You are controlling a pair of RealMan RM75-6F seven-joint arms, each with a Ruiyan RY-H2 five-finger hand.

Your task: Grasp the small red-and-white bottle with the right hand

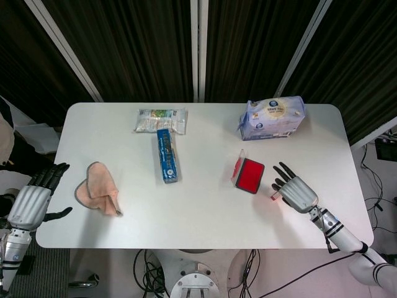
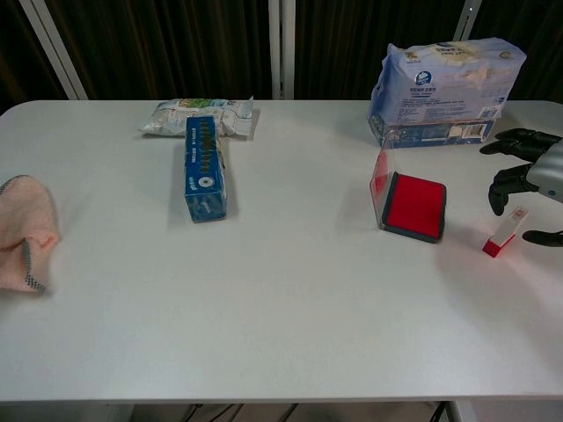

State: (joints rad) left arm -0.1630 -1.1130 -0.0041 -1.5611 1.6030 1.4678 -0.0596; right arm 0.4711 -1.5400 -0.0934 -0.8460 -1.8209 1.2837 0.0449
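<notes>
Item: small red-and-white bottle (image 2: 505, 233), standing on the white table (image 1: 205, 211) beside our right hand (image 1: 294, 191); fingers spread above it, holding nothing. Left hand (image 1: 34, 197): fingers apart, off-table.

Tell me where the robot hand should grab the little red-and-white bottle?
Probably around its white upper part, fingers on one side and thumb on the other. The bottle stands leaning on its red base, apart from the red case, so both sides are free. The right hand hovers open just behind it, so coming down from above and from the right looks easiest.
</notes>
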